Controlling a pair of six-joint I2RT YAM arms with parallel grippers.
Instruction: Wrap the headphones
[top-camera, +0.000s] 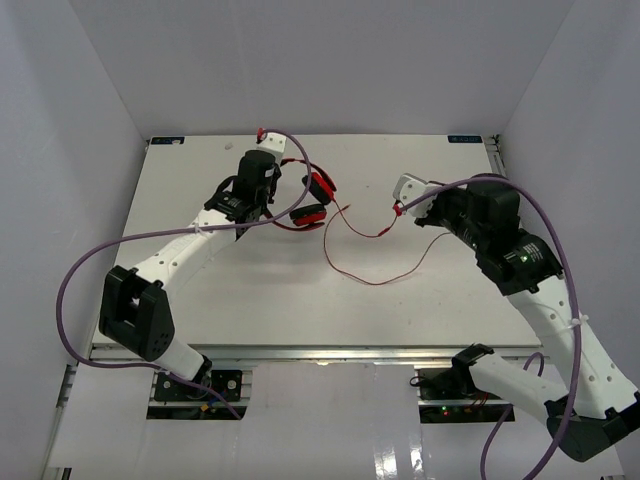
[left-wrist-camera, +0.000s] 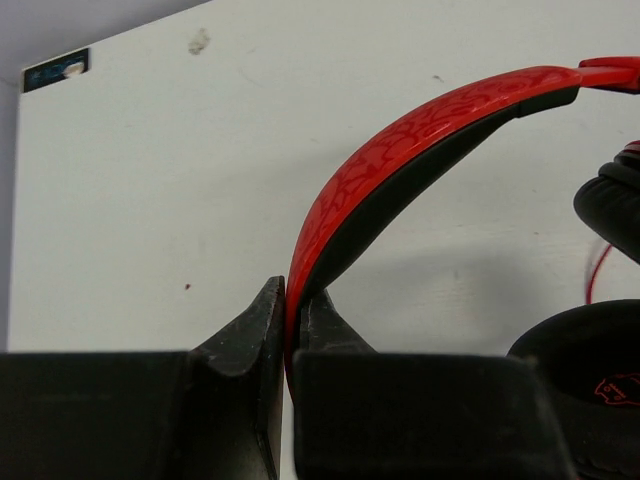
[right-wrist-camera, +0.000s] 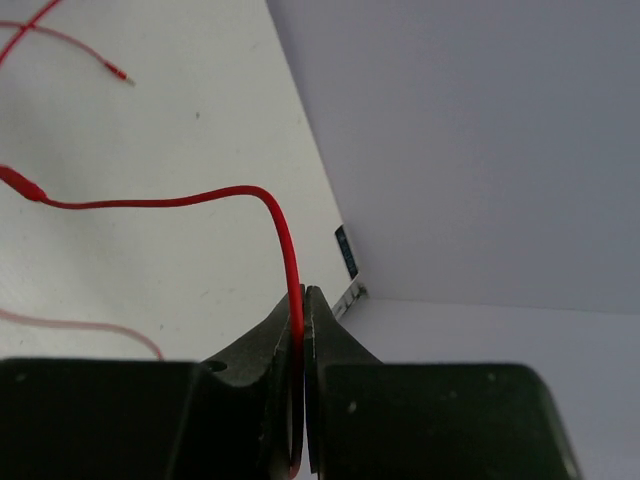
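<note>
The red headphones (top-camera: 312, 199) stand left of the table's middle, black ear pads to the right. My left gripper (top-camera: 272, 203) is shut on their headband. In the left wrist view the red-and-black headband (left-wrist-camera: 400, 150) rises from between the jaws of the left gripper (left-wrist-camera: 290, 300), with the ear pads (left-wrist-camera: 610, 205) at the right edge. The thin red cable (top-camera: 365, 232) runs right from the headphones to my right gripper (top-camera: 400, 208), which is shut on it. A slack loop (top-camera: 380, 282) lies nearer the front. In the right wrist view the cable (right-wrist-camera: 180, 201) curves down into the right gripper (right-wrist-camera: 303, 300).
White walls enclose the white table (top-camera: 200, 290) on three sides. Thick purple arm cables (top-camera: 90, 255) arc over the left side, and another (top-camera: 560, 250) over the right. The table's back right corner with a small label (right-wrist-camera: 346, 250) is close behind the right gripper.
</note>
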